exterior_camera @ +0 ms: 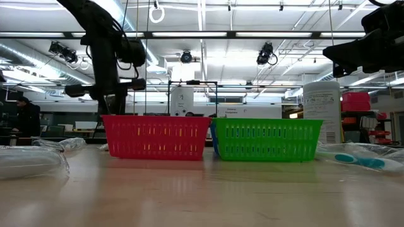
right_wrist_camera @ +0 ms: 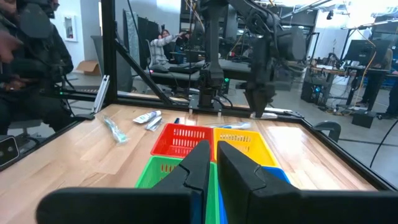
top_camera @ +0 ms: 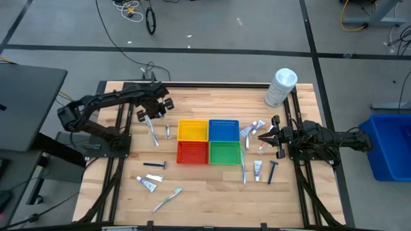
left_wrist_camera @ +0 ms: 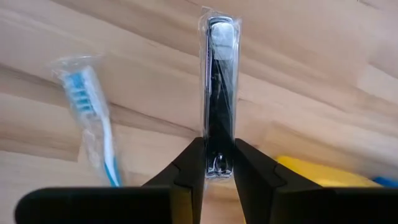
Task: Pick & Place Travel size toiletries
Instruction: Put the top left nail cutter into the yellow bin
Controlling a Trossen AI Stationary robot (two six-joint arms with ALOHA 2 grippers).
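My left gripper [top_camera: 149, 117] [left_wrist_camera: 219, 173] is over the table's far left, shut on a slim black-and-silver toiletry in a clear wrapper [left_wrist_camera: 219, 81]. A wrapped blue-bristled toothbrush [left_wrist_camera: 93, 124] [top_camera: 153, 132] lies on the wood beside it, and a small silvery item [top_camera: 168, 131] is nearby. More toiletries lie flat: a razor [top_camera: 154, 165], a tube [top_camera: 146, 184] and a toothbrush [top_camera: 167, 199] near left; packets [top_camera: 252, 128], a toothbrush [top_camera: 244, 171], a tube [top_camera: 257, 169] and a razor [top_camera: 273, 172] on the right. My right gripper [top_camera: 262, 136] [right_wrist_camera: 212, 158] hovers shut beside the packets. My left gripper pinches the wrapped toiletry by one end [left_wrist_camera: 219, 158] between its two fingers [left_wrist_camera: 186, 168]. The fingers lie along its length, and the rest of it sticks straight out past the fingertips. I cannot tell whether its far end touches the wood.
Four small baskets stand together mid-table: yellow [top_camera: 192, 130], blue [top_camera: 223, 130], red [top_camera: 192, 153] [exterior_camera: 154, 135] and green [top_camera: 225, 153] [exterior_camera: 268, 139]. A large white cylindrical container [top_camera: 280, 86] stands at the far right edge. Bare wood [top_camera: 212, 192] stretches along the near side. People show in the room beyond.
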